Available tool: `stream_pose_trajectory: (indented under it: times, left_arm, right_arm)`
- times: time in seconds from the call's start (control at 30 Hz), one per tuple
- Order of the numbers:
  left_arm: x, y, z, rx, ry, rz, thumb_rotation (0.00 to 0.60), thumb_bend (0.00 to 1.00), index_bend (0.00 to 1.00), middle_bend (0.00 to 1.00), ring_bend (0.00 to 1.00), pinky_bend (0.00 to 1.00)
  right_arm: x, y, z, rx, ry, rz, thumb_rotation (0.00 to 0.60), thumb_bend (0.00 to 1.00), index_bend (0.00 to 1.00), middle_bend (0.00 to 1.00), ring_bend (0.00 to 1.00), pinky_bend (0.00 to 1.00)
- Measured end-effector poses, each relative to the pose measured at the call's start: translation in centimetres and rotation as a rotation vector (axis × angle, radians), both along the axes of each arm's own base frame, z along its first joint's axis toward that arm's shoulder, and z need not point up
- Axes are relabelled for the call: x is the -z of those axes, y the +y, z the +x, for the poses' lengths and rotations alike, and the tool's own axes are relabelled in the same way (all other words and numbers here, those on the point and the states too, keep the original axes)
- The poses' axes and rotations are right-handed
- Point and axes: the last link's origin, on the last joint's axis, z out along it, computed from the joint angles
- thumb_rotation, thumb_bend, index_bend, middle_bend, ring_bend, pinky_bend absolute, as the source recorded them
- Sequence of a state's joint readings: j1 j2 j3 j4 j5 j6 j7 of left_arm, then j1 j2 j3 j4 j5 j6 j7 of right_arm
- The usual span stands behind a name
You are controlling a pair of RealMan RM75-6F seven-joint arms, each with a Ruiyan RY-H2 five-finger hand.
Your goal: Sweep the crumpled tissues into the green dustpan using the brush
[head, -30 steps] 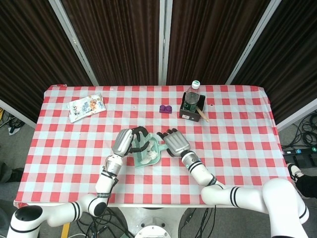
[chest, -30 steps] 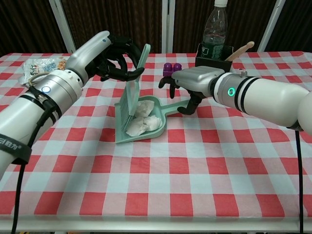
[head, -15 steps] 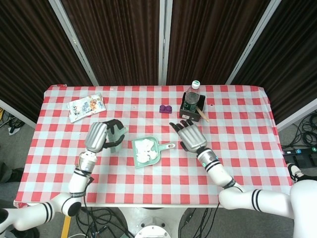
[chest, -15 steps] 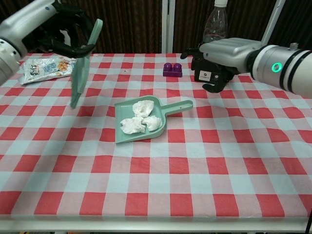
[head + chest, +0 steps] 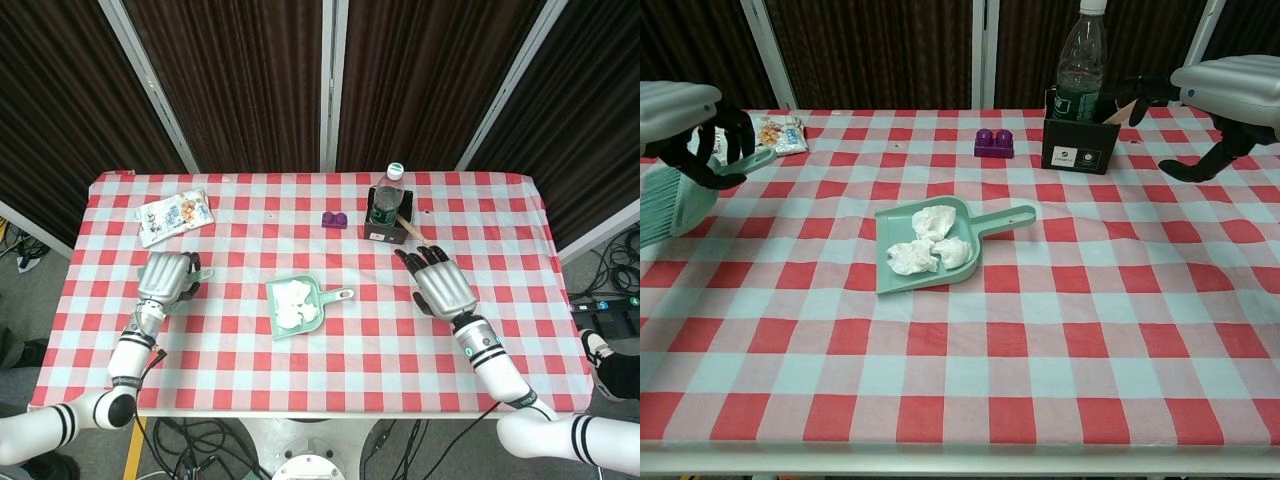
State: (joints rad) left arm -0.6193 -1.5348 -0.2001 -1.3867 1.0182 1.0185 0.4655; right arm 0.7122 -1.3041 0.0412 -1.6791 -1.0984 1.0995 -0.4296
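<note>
A: Left hand (image 5: 690, 130) grips the brush (image 5: 680, 200), out at table's left edge, well apart from the dustpan (image 5: 902, 275).

B: Tissues (image 5: 930, 240) all inside it, handle pointing right. Right hand (image 5: 1230, 95): spread, empty, far right.

A lab: dark curtains (image 5: 240, 80) behind, loose cables (image 5: 615, 275) on the floor.

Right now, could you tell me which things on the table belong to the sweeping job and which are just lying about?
Belong to the job:
green dustpan
crumpled tissues lying in it
brush, held by the left hand

Just lying about:
water bottle in a black box
purple block
snack packet
</note>
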Motion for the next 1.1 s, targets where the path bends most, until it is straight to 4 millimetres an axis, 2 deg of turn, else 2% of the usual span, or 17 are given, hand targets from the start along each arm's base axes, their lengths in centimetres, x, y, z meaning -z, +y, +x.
stream_pose_trajectory:
  times: [0.2, 0.27, 0.33, 0.47, 0.63, 0.73, 0.87, 1.0, 1.1]
  left_arm:
    - [1.7, 0.0, 1.1, -0.006, -0.008, -0.059, 0.6, 0.39, 0.35, 0.44, 0.57, 0.88]
    - [1.7, -0.1, 1.3, -0.003, -0.011, -0.063, 0.6, 0.35, 0.3, 0.42, 0.53, 0.86]
    - [1.6, -0.3, 1.5, -0.003, -0.018, -0.066, 0.6, 0.28, 0.25, 0.37, 0.45, 0.82]
    - [0.6, -0.9, 1.7, -0.014, -0.075, -0.056, 0.6, 0.24, 0.22, 0.33, 0.39, 0.73]
    - [-2.5, -2.0, 1.0, -0.031, -0.212, 0.016, 0.6, 0.24, 0.22, 0.33, 0.34, 0.58]
    - [-5.2, -3.0, -0.1, -0.01, -0.245, 0.099, 0.6, 0.24, 0.22, 0.31, 0.28, 0.44]
    - [-8.7, -5.0, -2.9, 0.024, -0.164, 0.221, 0.6, 0.24, 0.22, 0.25, 0.19, 0.28]
    - [-11.5, -8.4, -6.9, -0.005, -0.043, 0.293, 0.6, 0.24, 0.22, 0.23, 0.17, 0.24]
    - [-12.7, -10.7, -8.8, -0.049, -0.01, 0.316, 0.6, 0.24, 0.22, 0.23, 0.17, 0.24]
  right_arm:
    - [-1.1, 0.7, -1.3, 0.021, -0.011, -0.014, 0.6, 0.33, 0.07, 0.21, 0.09, 0.13]
    - [-1.2, 0.8, -1.5, 0.021, -0.013, -0.012, 0.6, 0.33, 0.06, 0.2, 0.09, 0.12]
    - [-1.3, 1.0, -1.6, 0.019, -0.015, -0.011, 0.6, 0.33, 0.06, 0.2, 0.09, 0.12]
    - [-1.9, 1.6, -2.0, 0.023, -0.035, -0.016, 0.6, 0.33, 0.05, 0.18, 0.07, 0.12]
    - [-3.4, 2.6, -2.8, 0.032, -0.066, -0.056, 0.6, 0.33, 0.04, 0.16, 0.04, 0.12]
    - [-4.7, 3.6, -3.8, 0.059, -0.102, -0.094, 0.6, 0.34, 0.03, 0.14, 0.01, 0.09]
    - [-7.1, 5.7, -6.2, 0.113, -0.129, -0.182, 0.6, 0.34, 0.0, 0.06, 0.0, 0.01]
    - [-9.5, 8.1, -8.4, 0.171, -0.171, -0.27, 0.6, 0.34, 0.0, 0.05, 0.0, 0.0]
    - [-10.9, 10.1, -10.0, 0.202, -0.198, -0.334, 0.6, 0.34, 0.0, 0.05, 0.0, 0.0]
